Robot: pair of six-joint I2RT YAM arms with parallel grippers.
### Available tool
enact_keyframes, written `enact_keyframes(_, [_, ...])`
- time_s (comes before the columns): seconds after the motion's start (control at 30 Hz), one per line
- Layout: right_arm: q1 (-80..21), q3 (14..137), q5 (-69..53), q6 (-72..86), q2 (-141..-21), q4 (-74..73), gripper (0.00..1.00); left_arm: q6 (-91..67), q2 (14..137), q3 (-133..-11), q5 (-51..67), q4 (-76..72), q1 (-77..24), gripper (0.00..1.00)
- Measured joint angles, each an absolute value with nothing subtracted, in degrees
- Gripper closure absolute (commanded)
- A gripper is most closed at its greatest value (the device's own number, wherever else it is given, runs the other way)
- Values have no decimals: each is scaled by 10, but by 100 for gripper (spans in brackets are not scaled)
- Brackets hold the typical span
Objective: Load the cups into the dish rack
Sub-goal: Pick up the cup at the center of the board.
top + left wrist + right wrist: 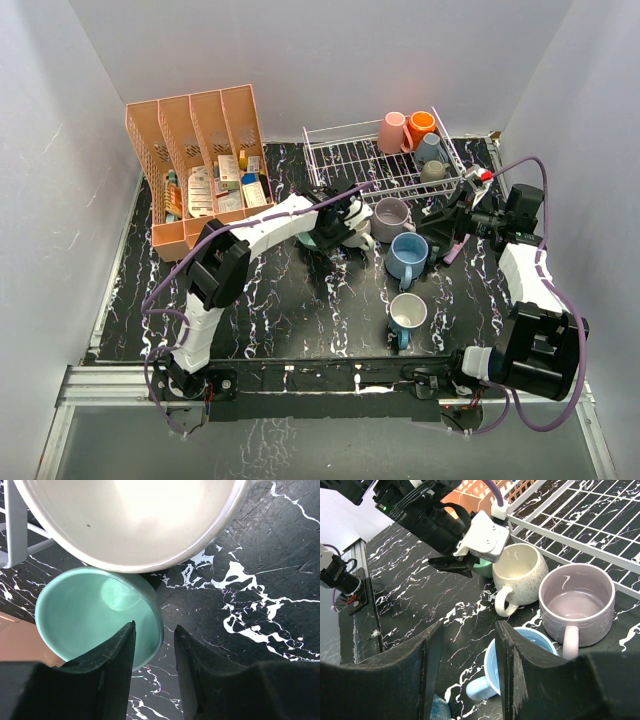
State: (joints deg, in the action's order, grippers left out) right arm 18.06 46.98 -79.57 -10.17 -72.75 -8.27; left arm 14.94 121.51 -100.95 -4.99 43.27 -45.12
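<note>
In the left wrist view a teal cup (90, 615) stands upright against a cream cup (135, 520). My left gripper (155, 627) straddles the teal cup's rim, one finger inside and one outside, with a gap left at the outer finger. My right gripper (470, 625) hangs open and empty over the table beside a light blue cup (530, 640). A lilac cup (577, 600) stands next to it. The dish rack (350, 160) holds pink (391, 132), orange (421, 125) and two duller cups at its right end.
A salmon slotted organizer (200, 165) full of small packets stands at the back left. A white cup with a blue handle (407, 315) sits near the front edge. The rack's wire corner (15, 525) is close to the teal cup. Walls enclose three sides.
</note>
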Motion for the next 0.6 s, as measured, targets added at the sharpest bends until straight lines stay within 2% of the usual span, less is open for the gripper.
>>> enact_keyframes(0.43, [181, 470, -795, -102, -728, -83, 52, 147, 1220, -1004, -49, 416, -451, 80])
enact_keyframes(0.6, [181, 470, -795, -102, -728, -83, 52, 143, 1226, -996, -47, 405, -451, 100])
